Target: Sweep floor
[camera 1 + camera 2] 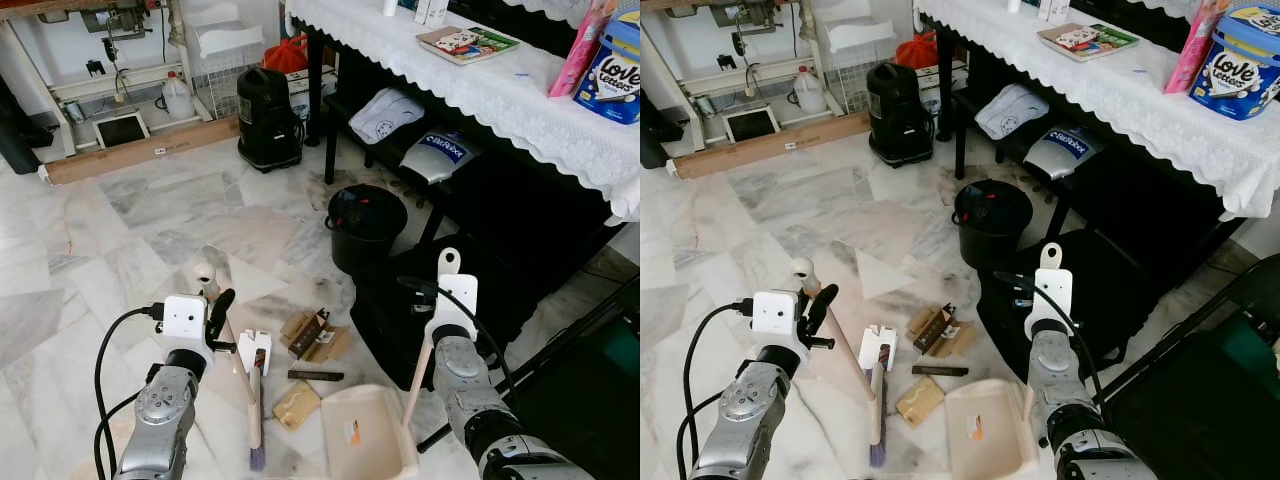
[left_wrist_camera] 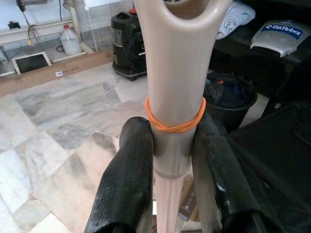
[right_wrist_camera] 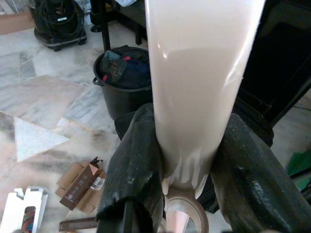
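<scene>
two claws work: left claw (image 2: 171, 160) clamps one broom (image 1: 254, 400), right claw (image 3: 187, 160) clamps one dustpan (image 1: 365, 432); four scraps (image 1: 315, 336) on the floor (image 1: 120, 250).

On the floor (image 1: 110, 230) before us, the broom (image 1: 254, 400) lay just left of centre, its handle held in the left tool (image 2: 167, 170). At its 3 o'clock sat the dustpan (image 1: 365, 435), whose handle the right tool (image 3: 187, 165) gripped. Cardboard scraps (image 1: 315, 335) lay at our 12 o'clock, just beyond both, between broom and dustpan. Farther on, at 1 o'clock, stood a bin (image 1: 365, 225), and behind it, at 12 o'clock, a vacuum cleaner (image 1: 268, 120). The worktop (image 1: 500, 95) ran along our 2 o'clock side, with a book (image 1: 467, 43) and a tub (image 1: 612, 78) on it. Under it lay a bag (image 1: 388, 115).
</scene>
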Motion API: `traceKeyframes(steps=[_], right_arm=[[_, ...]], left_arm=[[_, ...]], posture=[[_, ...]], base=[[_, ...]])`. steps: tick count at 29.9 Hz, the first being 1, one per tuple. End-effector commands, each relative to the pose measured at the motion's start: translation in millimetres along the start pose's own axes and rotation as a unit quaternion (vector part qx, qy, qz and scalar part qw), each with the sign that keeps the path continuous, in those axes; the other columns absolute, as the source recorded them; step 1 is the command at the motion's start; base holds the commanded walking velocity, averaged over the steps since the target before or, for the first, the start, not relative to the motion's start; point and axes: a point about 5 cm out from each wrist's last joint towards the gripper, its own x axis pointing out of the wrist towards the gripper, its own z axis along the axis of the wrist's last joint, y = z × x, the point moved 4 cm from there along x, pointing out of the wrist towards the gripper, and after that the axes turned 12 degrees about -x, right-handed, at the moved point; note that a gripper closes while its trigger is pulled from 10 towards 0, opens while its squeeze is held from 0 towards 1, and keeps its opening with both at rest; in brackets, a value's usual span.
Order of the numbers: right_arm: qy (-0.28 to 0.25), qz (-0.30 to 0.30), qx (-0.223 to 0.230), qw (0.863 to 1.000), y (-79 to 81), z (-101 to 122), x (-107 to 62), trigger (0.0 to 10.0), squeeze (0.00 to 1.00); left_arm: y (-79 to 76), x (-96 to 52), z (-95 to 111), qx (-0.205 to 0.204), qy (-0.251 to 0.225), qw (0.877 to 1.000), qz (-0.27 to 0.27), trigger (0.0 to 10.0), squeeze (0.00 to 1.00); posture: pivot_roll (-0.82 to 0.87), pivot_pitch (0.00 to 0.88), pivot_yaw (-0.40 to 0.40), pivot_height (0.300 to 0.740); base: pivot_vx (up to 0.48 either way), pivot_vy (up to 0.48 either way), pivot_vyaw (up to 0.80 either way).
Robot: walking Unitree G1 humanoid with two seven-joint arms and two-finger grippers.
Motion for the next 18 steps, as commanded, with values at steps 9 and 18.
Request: traceKeyframes(steps=[9,18], right_arm=[[0.002,-0.006,-0.045,0.999,5.9,-14,-9.6,10.0,0.0],[0.0,-0.054,-0.062,0.997,-3.6,-17,-12.6,10.0,0.0]], left_arm=[[2.7,1.0,8,0.008,-0.02,1.0,0.008,10.0,0.0],[6.1,4.2,7,0.015,-0.018,1.0,0.021,10.0,0.0]], posture=[[0.14,0.092,-0.028,0.74],[0.14,0.093,-0.027,0.74]], base=[[0.0,0.0,0.0],[0.0,0.0,0.0]])
